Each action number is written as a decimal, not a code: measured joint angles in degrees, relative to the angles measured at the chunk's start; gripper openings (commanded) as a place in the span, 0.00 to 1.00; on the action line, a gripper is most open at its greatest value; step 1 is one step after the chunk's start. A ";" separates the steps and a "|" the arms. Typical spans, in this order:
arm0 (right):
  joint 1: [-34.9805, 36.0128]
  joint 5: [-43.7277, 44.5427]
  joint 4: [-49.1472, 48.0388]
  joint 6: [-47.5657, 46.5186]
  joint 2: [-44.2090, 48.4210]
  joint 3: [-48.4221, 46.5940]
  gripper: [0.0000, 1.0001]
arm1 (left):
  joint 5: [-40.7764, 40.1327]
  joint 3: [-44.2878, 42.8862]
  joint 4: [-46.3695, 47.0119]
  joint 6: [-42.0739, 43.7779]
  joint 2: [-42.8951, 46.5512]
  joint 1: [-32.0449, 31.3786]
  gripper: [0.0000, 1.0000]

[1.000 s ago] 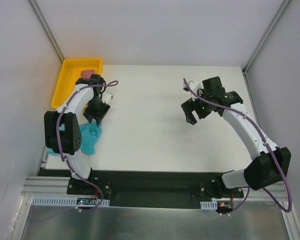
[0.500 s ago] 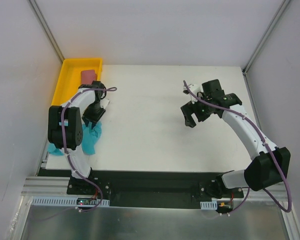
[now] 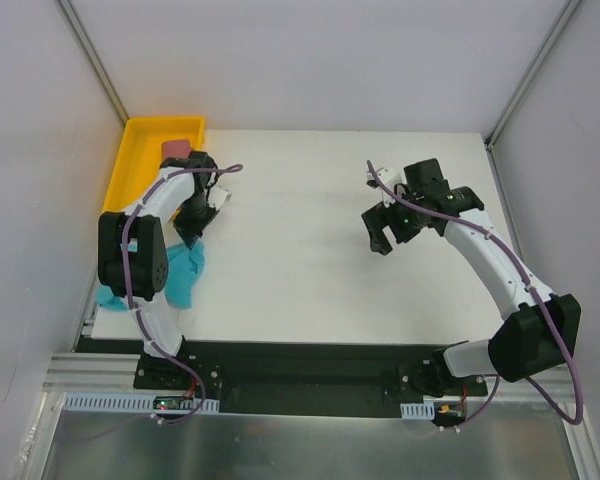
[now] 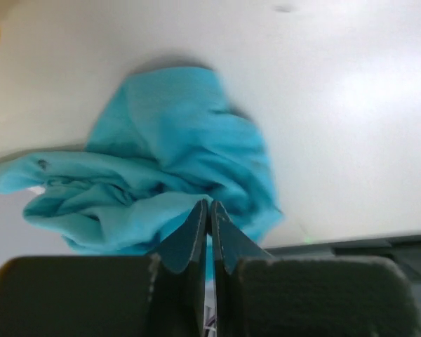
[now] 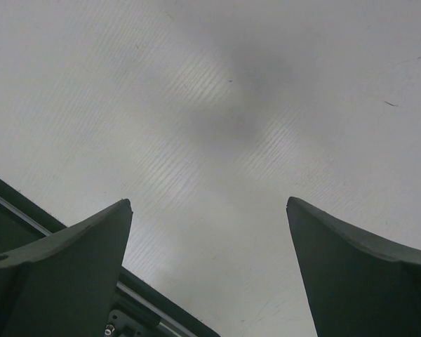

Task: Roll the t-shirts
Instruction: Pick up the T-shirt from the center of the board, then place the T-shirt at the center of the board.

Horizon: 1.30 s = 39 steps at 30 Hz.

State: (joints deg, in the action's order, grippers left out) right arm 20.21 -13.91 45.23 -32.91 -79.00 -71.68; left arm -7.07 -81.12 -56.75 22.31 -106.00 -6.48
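1 yellow tray (image 3: 128, 172) with 1 pink t-shirt (image 3: 177, 148) inside. 1 teal t-shirt (image 3: 183, 280) crumpled just near-side of tray, left arm (image 3: 130, 262) partly covering it; left gripper (image 4: 209, 205) pinched closed on its fold. Well right of tray: right gripper (image 5: 209, 203), jaws wide, empty.

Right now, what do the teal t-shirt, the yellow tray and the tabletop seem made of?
The teal t-shirt: soft matte cloth, likely cotton knit; it lies crumpled in loose folds. The yellow tray: probably moulded plastic; even colour, raised rim. The tabletop: white sheet, faintly ribbed, dull sheen; perhaps corrugated plastic.
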 measured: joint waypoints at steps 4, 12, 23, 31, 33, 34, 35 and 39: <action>-1.09 0.85 0.26 0.33 -0.59 -1.97 0.96 | 16.74 -16.79 -10.16 -0.13 0.96 -4.04 0.00; -5.09 3.10 -0.35 -0.15 -2.32 -10.36 0.96 | 42.34 -58.38 -15.69 -0.35 1.14 -16.15 0.00; -6.54 4.31 -0.68 -1.33 -0.94 -11.85 0.96 | 51.78 -58.31 -2.05 -6.84 16.22 -19.71 0.00; -7.34 3.85 -0.57 -2.64 0.42 -10.86 0.97 | 44.09 -28.61 2.45 -3.89 33.83 -19.67 0.00; -7.23 2.21 0.55 -4.13 0.42 -9.86 0.99 | 40.54 -17.68 2.82 -2.75 35.80 -19.61 0.00; -7.04 1.22 1.33 -5.53 0.42 -9.11 0.98 | 38.80 -12.83 3.26 -2.34 35.67 -19.19 0.00; -6.43 0.74 2.14 -7.04 0.44 -8.17 0.96 | 36.46 -7.74 3.61 -2.03 35.23 -18.56 0.00; -1.42 -0.63 4.44 -13.84 0.55 -1.44 0.92 | 30.10 7.67 5.05 -2.36 27.93 -14.12 0.00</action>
State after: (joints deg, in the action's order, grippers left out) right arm 18.79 -14.55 49.67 -46.74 -78.46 -73.12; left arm 23.03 -73.45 -51.70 19.94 -78.06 -20.60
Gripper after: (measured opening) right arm 0.949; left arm 0.008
